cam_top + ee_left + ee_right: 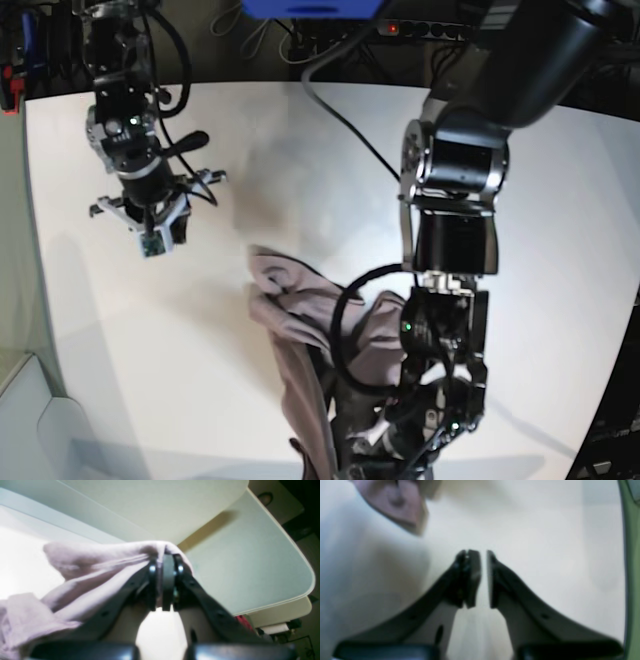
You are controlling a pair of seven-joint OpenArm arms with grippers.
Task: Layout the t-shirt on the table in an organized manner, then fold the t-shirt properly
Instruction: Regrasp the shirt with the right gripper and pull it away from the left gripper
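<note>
A wide white table (300,150) fills the picture, with cables and a power strip along its far edge. On it, the dusty pink t-shirt (290,330) is bunched in a long rumpled heap near the front edge, nowhere close to flat.

The left pincer (165,562) is raised high above the table and clenched on a fold of the t-shirt. In its wrist view the cloth comes out from between the black pads and trails off to one side of the jaws, hanging in loose ridges. So one end of the garment is pinched and lifted well up, while the rest sags onto the table below the pincer.

Over on the other side, the right pincer (483,577) hangs above bare tabletop, well apart from the shirt. Its jaws stand slightly parted with a narrow gap and nothing between them; a corner of pink cloth shows only far ahead of its tips.

Judging progress: very early. The shirt is not laid out, sleeves and hem cannot be told apart, and no fold is made. Spreading and all folding remain.

No brand, label or readable writing shows on shirt, arms or table.
</note>
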